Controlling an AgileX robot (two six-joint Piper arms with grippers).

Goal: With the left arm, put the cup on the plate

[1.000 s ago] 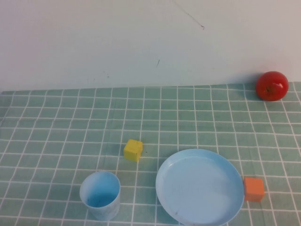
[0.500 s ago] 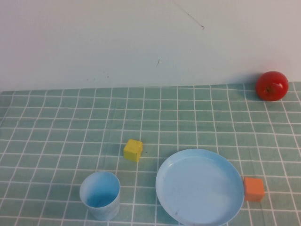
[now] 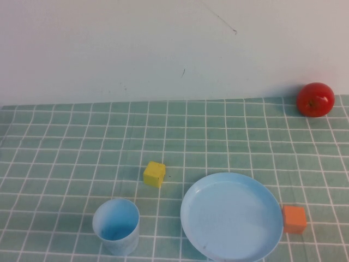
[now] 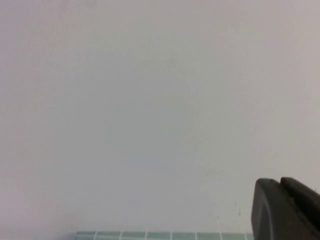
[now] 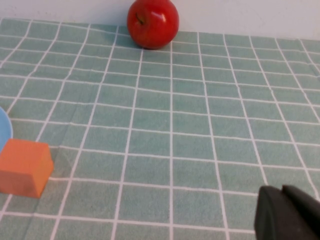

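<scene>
My worry is the cup itself: it is light, tall for its base and standing upright at the near left of the worktop, so if I come in low or off-centre I judge I will knock it over or shove it rather than take it. The plate lies to its right, apart from it, with a raised rim; a cup carried too low could catch on that rim and tip. The yellow block sits just behind the gap between them and the orange block just beside the plate's right edge, so a wide swing could scatter either. The red apple is well apart at the far right. My left claw is closed and empty, held up and back off the worktop, its camera facing the bare wall with only a strip of tiles below; it must open before any approach. My right claw hovers well above the worktop, to the right of the orange block, its fingers together and holding nothing.
</scene>
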